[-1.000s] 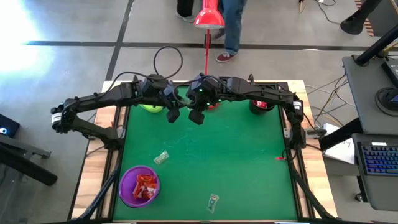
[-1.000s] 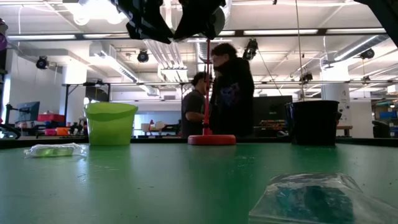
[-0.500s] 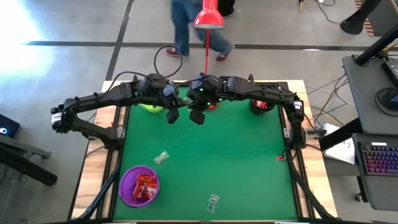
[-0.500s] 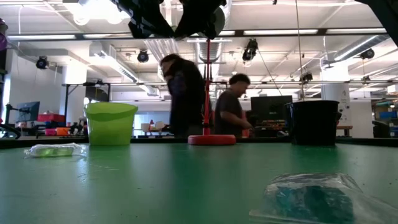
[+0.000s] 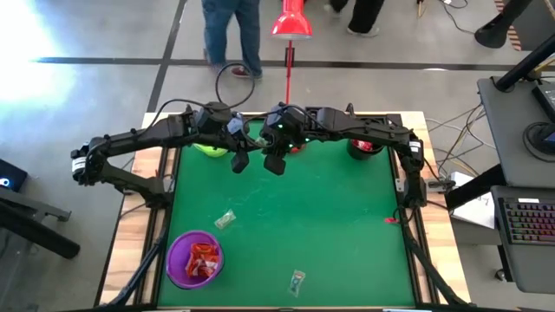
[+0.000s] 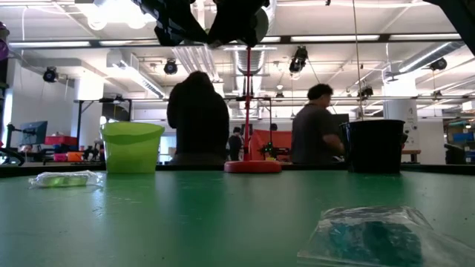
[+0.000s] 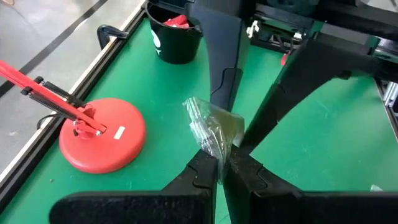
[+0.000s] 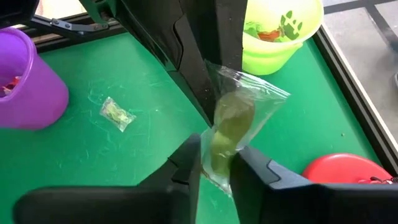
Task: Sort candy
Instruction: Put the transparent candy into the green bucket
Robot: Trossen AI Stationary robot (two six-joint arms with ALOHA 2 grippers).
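**Both claws meet on one clear-wrapped sweet above the far side of the table**

The left gripper point(image 7: 219, 169) and the right gripper point(image 8: 216, 163) are close together in the air over the far part of the green table point(image 5: 329, 225), between the lime-green cup point(image 5: 211, 148) and the red lamp base point(image 5: 295, 146). A greenish sweet in a clear wrapper point(image 8: 233, 121) sits between them. The left gripper is fully closed and pinches one end of the wrapper. The right gripper is only a little open; the other end of the same sweet lies between its fingers point(image 8: 189, 163), and I cannot tell if they press it.

More candy is on the table: one clear-wrapped piece point(image 5: 225, 219) lies near the purple cup point(image 5: 194, 258), and another point(image 5: 297, 279) lies near the front edge. The purple cup has red sweets inside. The black cup point(image 5: 362, 147) stands at the far right and also shows something red inside. Behind the table, two people point(image 6: 198, 119) stand in the room
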